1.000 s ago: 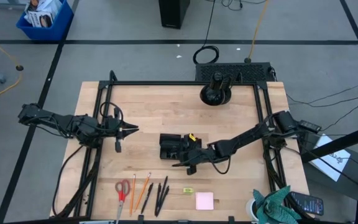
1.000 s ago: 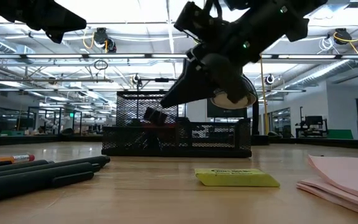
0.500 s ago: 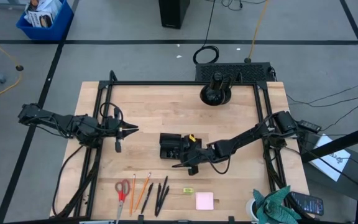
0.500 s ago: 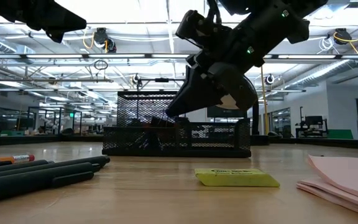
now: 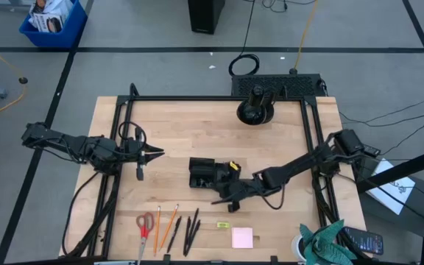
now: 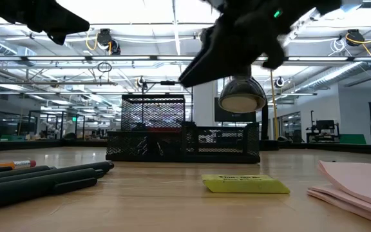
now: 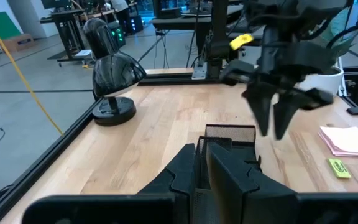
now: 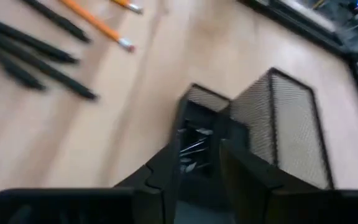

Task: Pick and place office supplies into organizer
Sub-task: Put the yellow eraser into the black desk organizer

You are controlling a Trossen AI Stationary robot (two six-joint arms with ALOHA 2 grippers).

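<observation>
The black mesh organizer (image 5: 205, 174) stands mid-table, with small metal clips (image 8: 194, 146) in one compartment. My right gripper (image 5: 217, 199) hovers open and empty just near of it, well above its rim (image 6: 187, 78). Along the near edge lie red-handled scissors (image 5: 145, 224), orange pencils (image 5: 165, 224), black pens (image 5: 190, 229), a yellow-green piece (image 5: 222, 225) and a pink sticky-note pad (image 5: 242, 237). My left gripper (image 5: 155, 153) waits slightly open and empty at the table's left, above the wood.
A black desk lamp sits at the far edge. A green-leaved plant in a white pot is at the near right corner. A black frame (image 5: 311, 147) borders the table. Bare wood lies between the organizer and the supplies.
My right gripper has risen from the organizer's rim and drawn back a little toward the table's near right. The left arm and the supplies on the table have kept still.
</observation>
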